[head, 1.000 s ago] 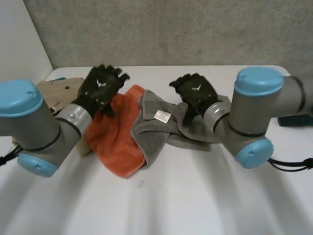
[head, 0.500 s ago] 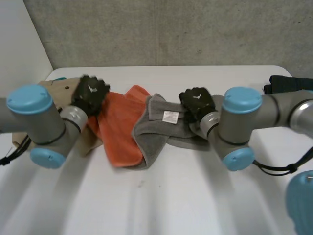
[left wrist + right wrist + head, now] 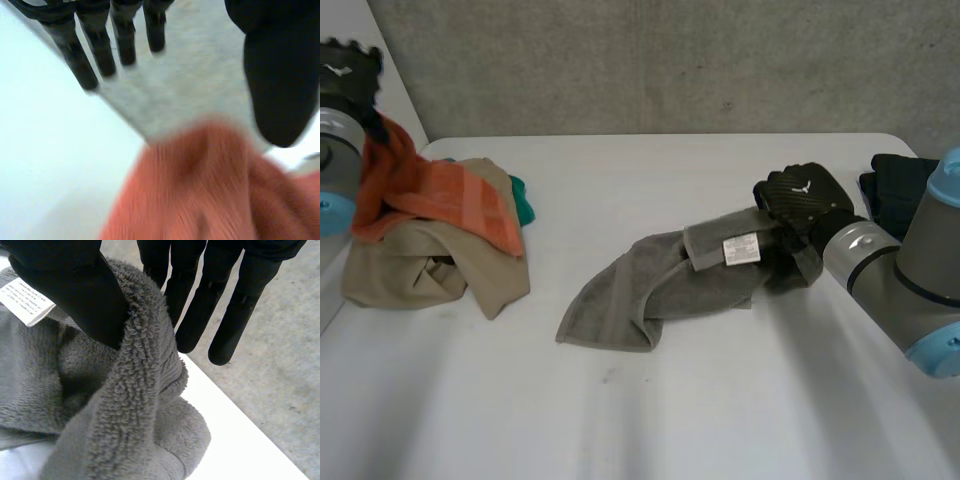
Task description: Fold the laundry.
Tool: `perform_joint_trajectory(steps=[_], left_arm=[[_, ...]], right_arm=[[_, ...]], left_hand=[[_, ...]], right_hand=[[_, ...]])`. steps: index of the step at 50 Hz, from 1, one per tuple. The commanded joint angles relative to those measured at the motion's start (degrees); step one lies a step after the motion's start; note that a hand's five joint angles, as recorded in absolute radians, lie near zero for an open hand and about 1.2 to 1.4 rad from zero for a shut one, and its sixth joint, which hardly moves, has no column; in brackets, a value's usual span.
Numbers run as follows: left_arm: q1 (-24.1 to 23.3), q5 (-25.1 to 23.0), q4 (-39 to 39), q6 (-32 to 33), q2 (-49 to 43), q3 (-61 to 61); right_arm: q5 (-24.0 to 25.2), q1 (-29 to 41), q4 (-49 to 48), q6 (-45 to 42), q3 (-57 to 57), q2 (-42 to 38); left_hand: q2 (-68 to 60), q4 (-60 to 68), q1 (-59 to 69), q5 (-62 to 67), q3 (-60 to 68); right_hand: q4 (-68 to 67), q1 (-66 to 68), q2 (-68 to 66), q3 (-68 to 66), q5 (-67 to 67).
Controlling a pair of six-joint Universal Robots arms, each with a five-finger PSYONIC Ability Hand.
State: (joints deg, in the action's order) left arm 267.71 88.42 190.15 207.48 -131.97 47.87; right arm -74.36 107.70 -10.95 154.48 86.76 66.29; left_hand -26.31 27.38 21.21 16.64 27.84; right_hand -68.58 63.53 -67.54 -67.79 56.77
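Note:
The grey towel (image 3: 660,285) lies stretched across the table's middle, its white label (image 3: 741,248) facing up. My right hand (image 3: 802,200) holds the towel's right end, raised a little off the table. In the right wrist view the thumb (image 3: 85,285) pinches a thick fold of grey towel (image 3: 130,405) against straight fingers. My left hand (image 3: 345,70) is raised at the far left. The orange towel (image 3: 440,195) trails down from beneath it onto a beige cloth. In the left wrist view the fingers (image 3: 80,50) are straight and spread above the orange towel (image 3: 200,190).
A crumpled beige cloth (image 3: 420,265) lies at the table's left edge, with a teal item (image 3: 523,200) behind it. A dark garment (image 3: 898,190) sits at the right edge behind my right arm. The white table (image 3: 720,400) has bare room in front.
The two towels have come apart. My left hand swung up and far left with the orange towel and opened. My right hand closed on the grey towel and dragged it right.

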Motion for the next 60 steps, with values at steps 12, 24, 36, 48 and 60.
perform_joint_trajectory(steps=[12, 24, 36, 48, 60], left_arm=[[-9.39, -8.08, 6.03, -4.00, 25.95, 38.13], [-21.17, -6.79, 1.10, -13.05, 30.54, 54.60], [-25.57, -0.36, 0.48, -17.11, 26.94, 53.99], [-26.28, 2.72, -0.48, -20.62, 28.78, 54.69], [-25.40, 2.54, -0.31, -21.06, 29.40, 54.96]], right_arm=[[-1.31, 0.68, 0.31, 0.21, 2.71, 2.00], [-11.23, -1.79, 9.69, -17.34, 1.22, 2.61], [-11.60, 3.04, 21.84, -10.35, -3.62, 9.99], [-14.32, 9.02, 14.39, 18.74, 6.66, 6.75], [-19.33, 12.36, 0.67, 32.03, 8.69, -4.94]], left_hand=[[16.31, -17.38, -11.21, -16.64, -17.84], [16.31, -17.38, -11.21, -16.64, -17.84], [16.31, -17.38, -11.21, -16.64, -17.84], [16.31, -17.38, -11.21, -16.64, -17.84], [16.31, -17.38, -11.21, -16.64, -17.84]], right_hand=[[-11.42, 16.47, -12.46, -12.21, 13.23], [53.35, -48.31, 52.31, 52.56, -51.54], [55.21, -50.17, 54.17, 54.42, -53.41], [54.03, -48.99, 52.99, 53.25, -52.23], [39.92, -34.88, 38.88, 39.14, -38.12]])
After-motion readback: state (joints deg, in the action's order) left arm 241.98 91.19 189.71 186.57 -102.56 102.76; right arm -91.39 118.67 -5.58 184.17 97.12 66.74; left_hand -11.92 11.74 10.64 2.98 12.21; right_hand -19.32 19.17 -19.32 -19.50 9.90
